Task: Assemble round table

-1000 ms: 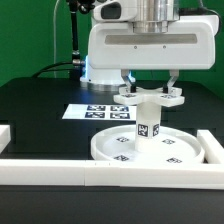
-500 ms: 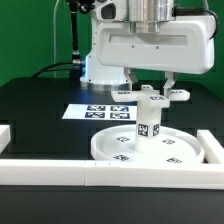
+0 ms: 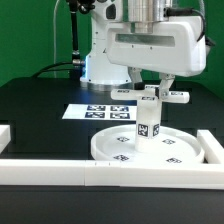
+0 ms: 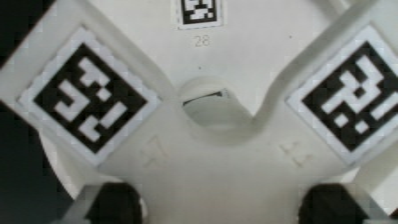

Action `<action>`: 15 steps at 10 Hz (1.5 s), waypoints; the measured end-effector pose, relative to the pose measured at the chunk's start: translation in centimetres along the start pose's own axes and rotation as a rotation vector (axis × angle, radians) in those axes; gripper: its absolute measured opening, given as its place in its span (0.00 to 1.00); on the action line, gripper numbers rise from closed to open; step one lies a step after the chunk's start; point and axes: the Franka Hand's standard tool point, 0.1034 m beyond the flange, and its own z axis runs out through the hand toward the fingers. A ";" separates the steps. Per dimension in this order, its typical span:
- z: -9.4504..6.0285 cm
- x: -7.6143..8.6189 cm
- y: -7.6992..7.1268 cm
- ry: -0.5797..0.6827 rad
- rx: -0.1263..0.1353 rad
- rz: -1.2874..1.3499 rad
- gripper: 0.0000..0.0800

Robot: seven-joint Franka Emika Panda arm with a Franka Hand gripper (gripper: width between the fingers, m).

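The large round disc [image 3: 178,152] lies flat on the black table near the front rail. The short cylinder leg [image 3: 148,126] stands upright on its middle. My gripper [image 3: 150,88] is shut on the cross-shaped base [image 3: 150,96] and holds it level right at the top of the leg; I cannot tell whether the two touch. In the wrist view the base [image 4: 205,60] fills the picture, with square tags on its lobes and the leg showing in the notch between two lobes. My gripper [image 4: 222,205] holds its middle between two dark fingertips [image 4: 111,200].
The marker board [image 3: 95,111] lies behind the disc. A long white border rail [image 3: 60,170] runs along the front, with a side rail [image 3: 212,148] at the exterior view's right and a white end piece [image 3: 5,133] at its left. The arm's white base [image 3: 100,65] stands behind.
My hand has turned about its upright axis and now looks slanted, with the cross-shaped base turning with it above the leg. The disc and leg have not moved.
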 end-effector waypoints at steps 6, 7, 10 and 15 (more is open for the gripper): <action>0.0 0.3 -0.3 -0.028 0.060 0.695 0.55; 0.0 0.3 -0.3 -0.041 0.066 0.776 0.55; 0.0 0.3 -0.4 -0.058 0.076 0.948 0.55; -0.6 0.1 -0.5 -0.076 0.073 0.953 0.80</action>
